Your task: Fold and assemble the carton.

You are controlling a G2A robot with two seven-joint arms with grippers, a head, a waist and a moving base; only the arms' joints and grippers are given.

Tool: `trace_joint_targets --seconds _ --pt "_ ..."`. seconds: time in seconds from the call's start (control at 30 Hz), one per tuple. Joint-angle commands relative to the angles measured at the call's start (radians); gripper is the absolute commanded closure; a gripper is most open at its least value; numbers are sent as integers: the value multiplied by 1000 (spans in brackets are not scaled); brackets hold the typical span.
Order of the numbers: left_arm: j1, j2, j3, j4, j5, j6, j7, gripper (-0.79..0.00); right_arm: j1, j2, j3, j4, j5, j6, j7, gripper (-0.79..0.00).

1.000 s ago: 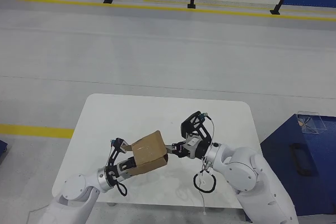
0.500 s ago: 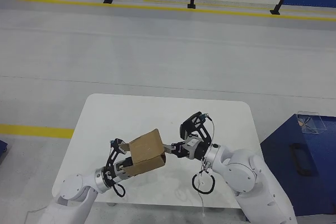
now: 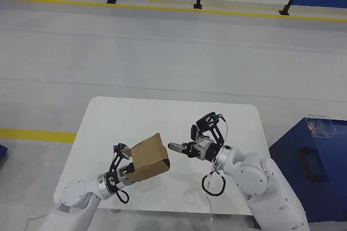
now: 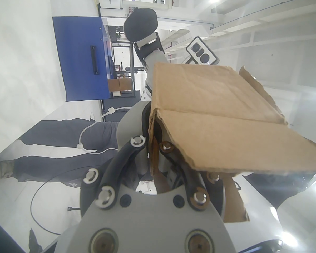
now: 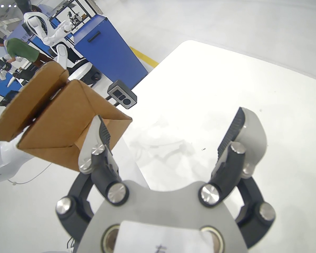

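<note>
Carton is lower centre in the top view, held off the table and tilted, w/ its right end higher. The left gripper is clamped on it from the lower-left side; in the left wrist view a cardboard edge runs down into the gripper. Likely reason: w/ the carton in the air and its flapped end facing right, the other arm gets free access to the flaps w/o the table in the way.

Right gripper sits centre frame, just beside that end. Its fingers are spread wide and hold nothing; whether one touches the carton corner can't be told.

Poses: left arm enters from lower left, forearm angled up-right, wrist below the carton. Right arm enters from lower right, elbow bent, gripper aimed left at the carton.
</note>
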Motion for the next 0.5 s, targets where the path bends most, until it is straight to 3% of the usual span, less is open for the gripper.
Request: trace_joint_targets --seconds 0.0,0.27,0.47 --pt "0 0 1 2 0 -2 0 0 -2 0 -8 6 7 -8 19 -785" --pt "-10 -5 19 13 8 -6 13 0 7 -4 -46 8 16 -23 0 -785" --pt "-23 -10 34 22 -1 -15 26 0 12 2 27 28 42 -41 -61 -785"
